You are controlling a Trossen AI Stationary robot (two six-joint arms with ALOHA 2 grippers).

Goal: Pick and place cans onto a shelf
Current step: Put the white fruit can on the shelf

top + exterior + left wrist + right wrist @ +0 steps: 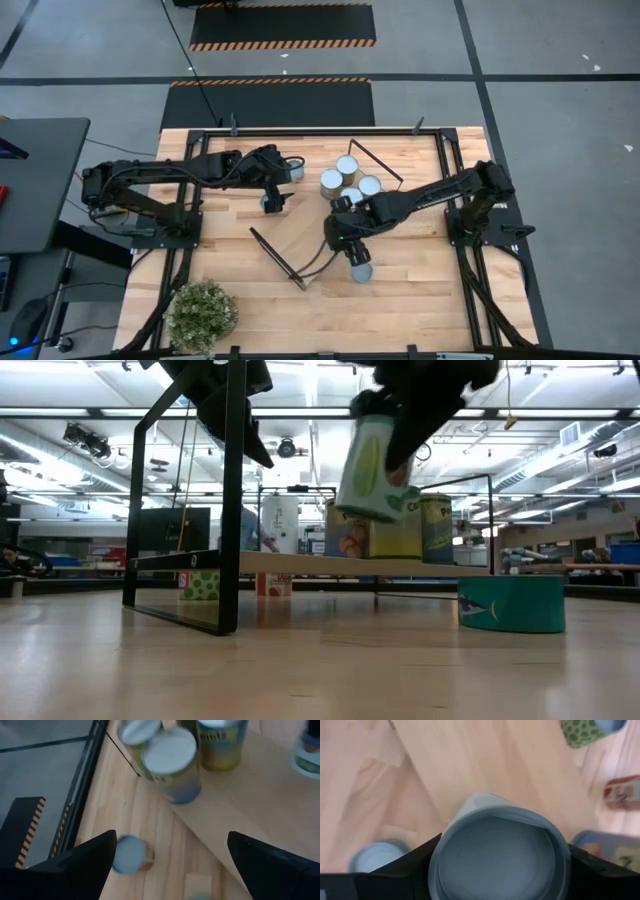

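- Right pincer (352, 228) is gripping a small cylindrical metal can with a pale silvery-blue round top (499, 851); in the right wrist view the two dark fingers are pressing against its sides, and I am reading it as lifted, since the low view shows it tilted in the air above the board.
- I am seeing the shelf, a rectangular light-wood board with thin black metal end frames (300, 232), lying diagonally across the middle of the plank table (420, 290), with the carried can hanging over its near half.
- Four cans with silvery tops (345, 178) are already standing clustered at the far end of the shelf.
- I am judging the step in hand as the carry: the can is up and not yet set down. The next move calls for levelling it and lowering it onto bare board, clear of the standing cluster.
- Left pincer (275, 196) is hovering with its fingers spread wide over the table beside the shelf, just above a loose can with a pale lid (129, 854).
- A squat teal tin (511, 603) is sitting on the table near the right pincer.
- I am not managing to read the labels, and the arm is covering part of the shelf from above, so I cannot count every can.
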